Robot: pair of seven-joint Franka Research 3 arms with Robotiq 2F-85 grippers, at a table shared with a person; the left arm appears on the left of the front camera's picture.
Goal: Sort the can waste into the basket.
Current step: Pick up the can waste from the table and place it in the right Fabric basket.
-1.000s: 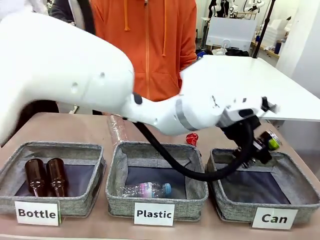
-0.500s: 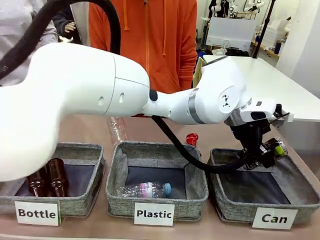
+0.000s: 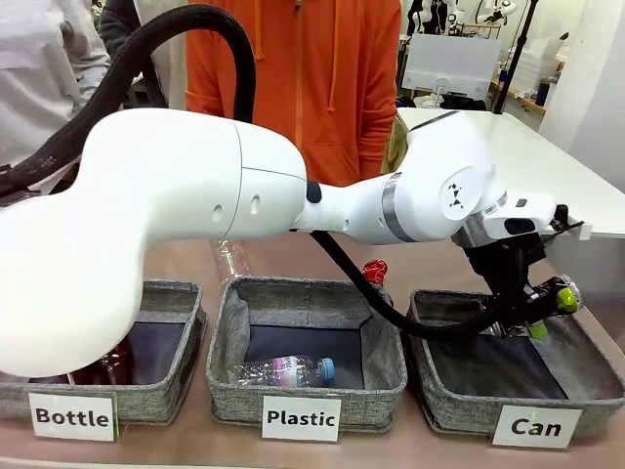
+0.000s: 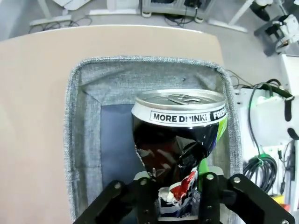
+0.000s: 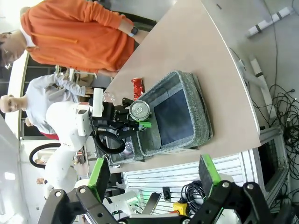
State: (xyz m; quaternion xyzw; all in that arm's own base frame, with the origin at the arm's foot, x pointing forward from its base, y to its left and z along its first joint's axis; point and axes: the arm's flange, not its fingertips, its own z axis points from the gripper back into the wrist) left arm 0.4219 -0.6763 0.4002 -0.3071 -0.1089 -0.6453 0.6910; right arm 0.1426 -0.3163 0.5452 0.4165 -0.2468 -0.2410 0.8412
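Note:
A dark crushed can (image 4: 180, 135) with a silver top and multicoloured print sits between the fingers of my left gripper (image 4: 174, 186), which is shut on it. In the front view that can (image 3: 559, 296) hangs in the left gripper (image 3: 547, 309) over the back right of the grey basket (image 3: 459, 405) labelled "Can". The basket's inside (image 4: 117, 140) lies straight below the can. A shiny red can (image 3: 375, 270) stands on the table behind the baskets. My right gripper (image 5: 154, 179) is open, high and far from the basket (image 5: 201, 112).
The "Plastic" basket (image 3: 227, 391) holds a clear bottle (image 3: 283, 370). The "Bottle" basket (image 3: 186, 396) at the left holds a brown bottle (image 3: 115, 363). Another clear bottle (image 3: 229, 258) lies behind them. A person in an orange hoodie (image 3: 293, 78) stands at the far side.
My left arm has swung right, carrying the dark can farther over the "Can" basket. The right gripper stays open.

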